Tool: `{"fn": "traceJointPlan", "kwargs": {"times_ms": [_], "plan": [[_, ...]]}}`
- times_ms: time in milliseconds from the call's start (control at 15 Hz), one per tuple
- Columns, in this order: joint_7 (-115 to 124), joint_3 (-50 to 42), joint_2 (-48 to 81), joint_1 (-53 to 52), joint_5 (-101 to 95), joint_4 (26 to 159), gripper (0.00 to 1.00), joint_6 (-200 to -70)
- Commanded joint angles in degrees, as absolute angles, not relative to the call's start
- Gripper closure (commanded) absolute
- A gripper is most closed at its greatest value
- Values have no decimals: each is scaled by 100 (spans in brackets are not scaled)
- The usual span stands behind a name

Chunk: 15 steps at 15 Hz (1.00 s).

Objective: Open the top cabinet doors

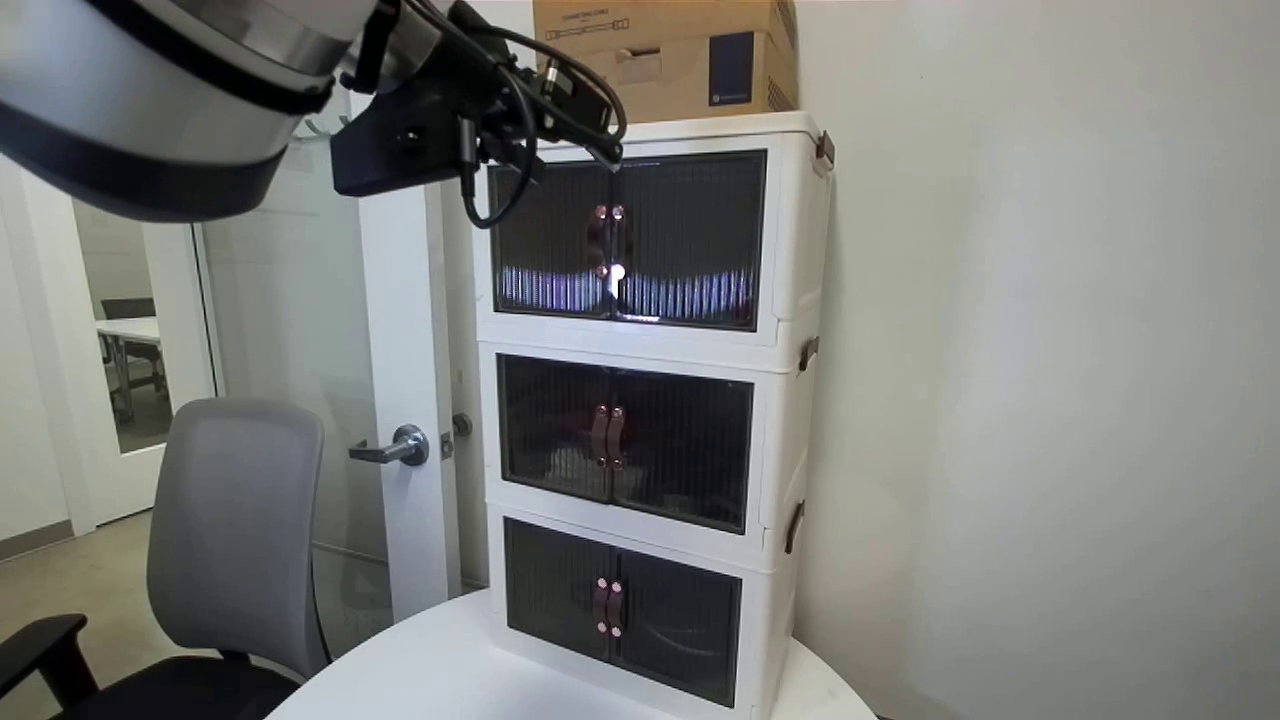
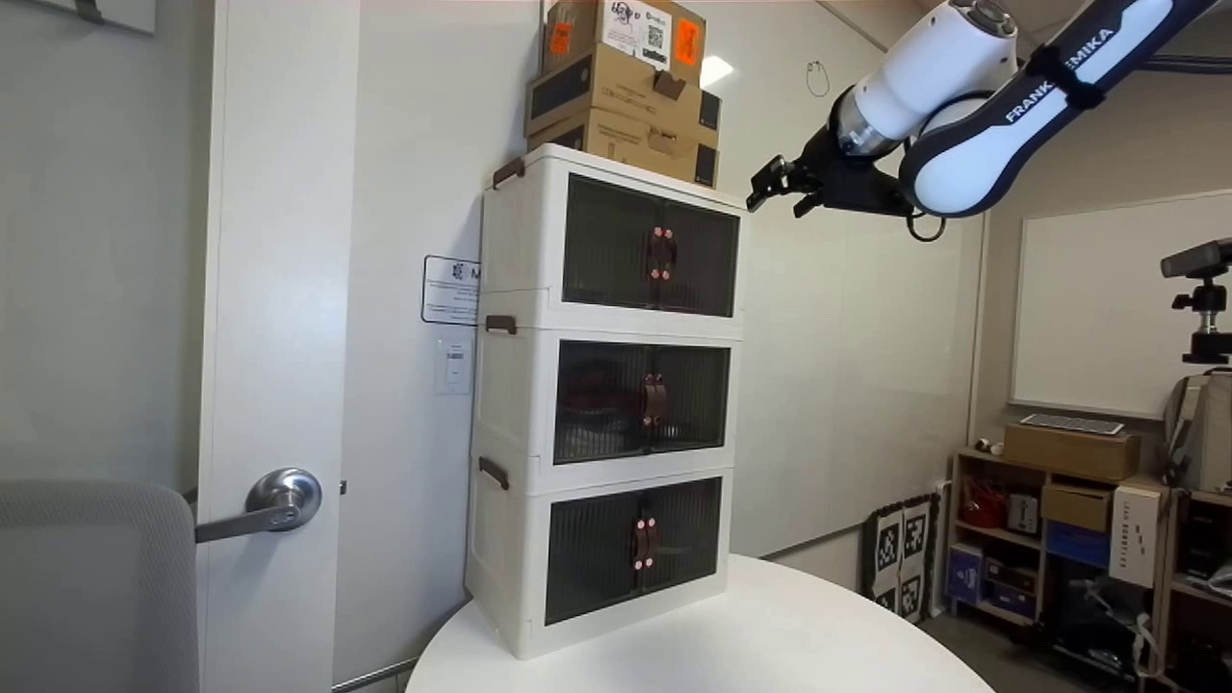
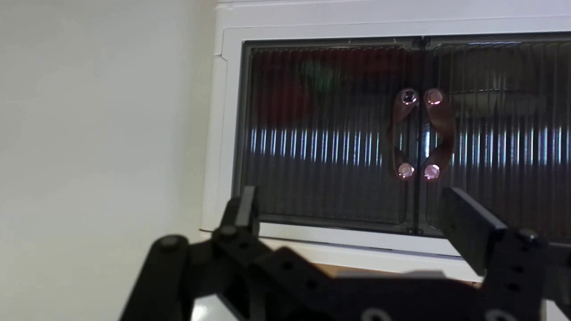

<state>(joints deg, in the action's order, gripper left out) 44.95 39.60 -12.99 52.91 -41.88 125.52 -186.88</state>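
The top cabinet doors are dark, ribbed, see-through panels on the uppermost tier of the white cabinet. They are closed, and also show in an exterior view. Two brown strap handles with pinkish studs sit side by side at the centre seam, seen in the wrist view. My gripper is in front of the doors near the cabinet's top, apart from them. In the wrist view, which stands upside down, the gripper is open and empty, its fingers spread wide. In an exterior view the gripper hides a door's upper corner.
Cardboard boxes are stacked on the cabinet. Two lower tiers with similar closed doors stand below. The cabinet stands on a round white table. A grey chair and a white door with a lever handle are beside it.
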Motion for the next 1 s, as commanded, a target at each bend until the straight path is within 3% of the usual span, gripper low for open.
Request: {"fn": "traceJointPlan", "kwargs": {"times_ms": [0, 933], "plan": [[4590, 4576, -960, 5758, -4261, 12277, 0, -18872], [4612, 4790, -1031, 5887, -4180, 12469, 0, -18852]]}}
